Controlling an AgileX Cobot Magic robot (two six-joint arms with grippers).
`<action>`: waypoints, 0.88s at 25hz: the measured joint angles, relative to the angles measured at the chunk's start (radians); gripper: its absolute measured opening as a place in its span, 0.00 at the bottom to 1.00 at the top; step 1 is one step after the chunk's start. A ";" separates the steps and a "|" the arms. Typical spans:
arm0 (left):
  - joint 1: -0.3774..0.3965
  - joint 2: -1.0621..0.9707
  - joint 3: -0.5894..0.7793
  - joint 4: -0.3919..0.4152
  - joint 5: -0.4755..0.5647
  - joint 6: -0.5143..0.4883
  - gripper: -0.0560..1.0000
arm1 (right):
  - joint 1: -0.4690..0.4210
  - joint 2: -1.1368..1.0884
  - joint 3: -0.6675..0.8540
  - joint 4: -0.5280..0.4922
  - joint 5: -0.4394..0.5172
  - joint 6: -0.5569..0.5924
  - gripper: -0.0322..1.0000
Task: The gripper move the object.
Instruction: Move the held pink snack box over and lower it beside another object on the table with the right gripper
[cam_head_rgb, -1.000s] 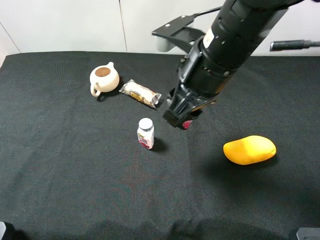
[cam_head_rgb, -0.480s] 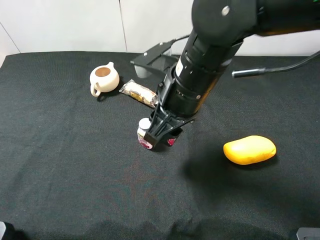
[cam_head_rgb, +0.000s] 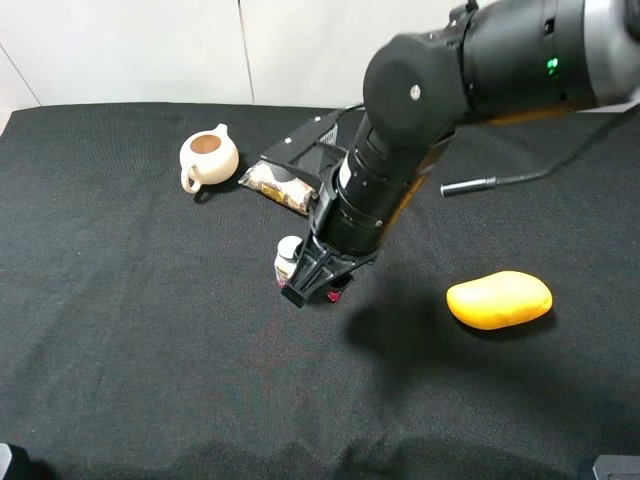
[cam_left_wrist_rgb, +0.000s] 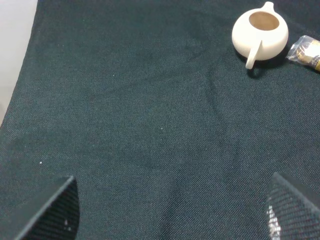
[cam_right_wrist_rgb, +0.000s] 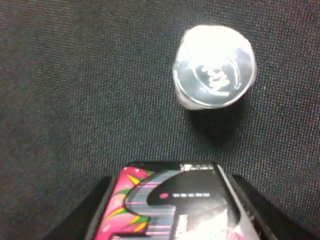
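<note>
Between the fingers of the right tool (cam_head_rgb: 316, 284) sits the tin (cam_right_wrist_rgb: 172, 202), clamped on its two sides, so this arm already has the task's thing and the left arm plays no part. Its printed face shows to the wrist camera, and its long axis seems to run along the fingers, slanted like the arm above it. Whether its base touches the table (cam_head_rgb: 120, 340) or hangs just clear cannot be told. Just beside the tin, on the side toward the left arm, stands the bottle (cam_right_wrist_rgb: 214, 67), upright, with only a narrow strip of cloth between the two. That gap is what the coming move turns on. Any carry toward the bottle would likely knock it over, so the safe way is probably up first, or off toward the open cloth on the near side. Farther out on the right lies a yellow fruit (cam_head_rgb: 498, 299), well apart. Beyond the bottle lie a packet (cam_head_rgb: 282, 186) and then a teapot (cam_head_rgb: 208, 157), both toward the far edge. Farthest from all this, the left tool (cam_left_wrist_rgb: 172, 212) hangs over bare cloth with its fingers spread wide and nothing in them.
</note>
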 joint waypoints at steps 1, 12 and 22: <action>0.000 0.000 0.000 0.000 0.000 0.000 0.80 | 0.000 0.002 0.007 0.000 -0.010 0.000 0.36; 0.000 0.000 0.000 0.000 0.000 0.000 0.80 | -0.008 0.056 0.028 0.003 -0.050 0.000 0.36; 0.000 0.000 0.000 0.001 0.000 0.000 0.80 | -0.008 0.086 0.046 0.014 -0.086 -0.004 0.36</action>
